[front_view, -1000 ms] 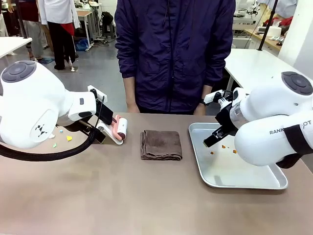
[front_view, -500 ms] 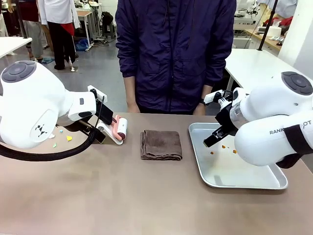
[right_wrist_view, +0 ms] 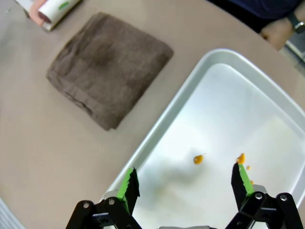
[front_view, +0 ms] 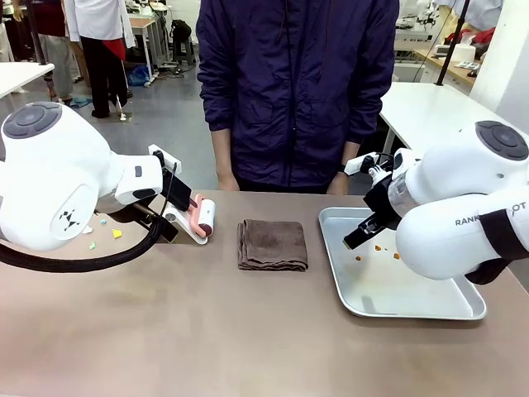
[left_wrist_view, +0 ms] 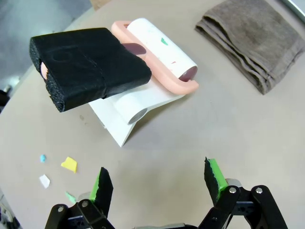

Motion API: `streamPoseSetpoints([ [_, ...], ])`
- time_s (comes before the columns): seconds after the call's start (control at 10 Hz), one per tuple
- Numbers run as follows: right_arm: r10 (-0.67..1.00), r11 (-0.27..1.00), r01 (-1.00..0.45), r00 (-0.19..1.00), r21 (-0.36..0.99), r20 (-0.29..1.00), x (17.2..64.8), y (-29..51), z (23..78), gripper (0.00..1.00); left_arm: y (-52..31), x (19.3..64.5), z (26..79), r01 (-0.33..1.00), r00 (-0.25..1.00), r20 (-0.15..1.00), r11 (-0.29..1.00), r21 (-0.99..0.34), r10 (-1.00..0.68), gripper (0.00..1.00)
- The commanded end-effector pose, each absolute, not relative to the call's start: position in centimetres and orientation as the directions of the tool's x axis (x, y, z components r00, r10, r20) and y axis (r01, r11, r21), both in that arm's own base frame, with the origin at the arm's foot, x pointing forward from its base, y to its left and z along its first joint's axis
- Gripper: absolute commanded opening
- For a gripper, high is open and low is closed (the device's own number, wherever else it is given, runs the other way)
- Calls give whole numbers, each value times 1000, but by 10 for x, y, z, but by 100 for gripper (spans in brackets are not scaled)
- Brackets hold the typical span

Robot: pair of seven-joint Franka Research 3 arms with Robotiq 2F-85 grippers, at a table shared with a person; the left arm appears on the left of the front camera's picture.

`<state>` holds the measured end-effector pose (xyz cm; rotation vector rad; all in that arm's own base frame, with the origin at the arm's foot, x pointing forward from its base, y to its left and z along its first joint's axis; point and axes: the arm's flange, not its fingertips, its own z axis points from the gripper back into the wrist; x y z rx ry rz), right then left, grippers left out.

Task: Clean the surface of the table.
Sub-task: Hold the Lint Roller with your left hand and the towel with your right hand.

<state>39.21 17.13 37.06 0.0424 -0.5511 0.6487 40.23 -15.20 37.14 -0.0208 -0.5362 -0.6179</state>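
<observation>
Over the table (front_view: 165, 331), left tool (left_wrist_view: 158, 179), right tool (right_wrist_view: 185, 181) unchanged (agape)

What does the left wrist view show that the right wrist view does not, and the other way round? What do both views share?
Left wrist view: the open left gripper over the table, the lint roller's black foam handle and white stand, and small paper scraps lying near the stand.
Right wrist view: the open right gripper above a metal tray that holds orange crumbs, and the person's hand at the table's far edge.
Both: the folded brown towel lying flat on the table, and the lint roller's white roll.
</observation>
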Motion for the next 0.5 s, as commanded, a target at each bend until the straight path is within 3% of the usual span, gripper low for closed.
streamPoseSetpoints([
  [0.0, 477, 853, -521, 765, -20, 434, 384, 168, 396, 100, -140, 389, 406, 569, 700, 420, 807, 159, -577, 100],
  [0.2, 299, 916, -384, 843, 112, 447, 364, 149, 438, 100, -107, 372, 454, 411, 792, 455, 907, 97, -408, 100],
  [0.4, 158, 918, -309, 861, 249, 484, 344, 114, 459, 100, -92, 350, 486, 420, 791, 540, 897, -136, -288, 100],
])
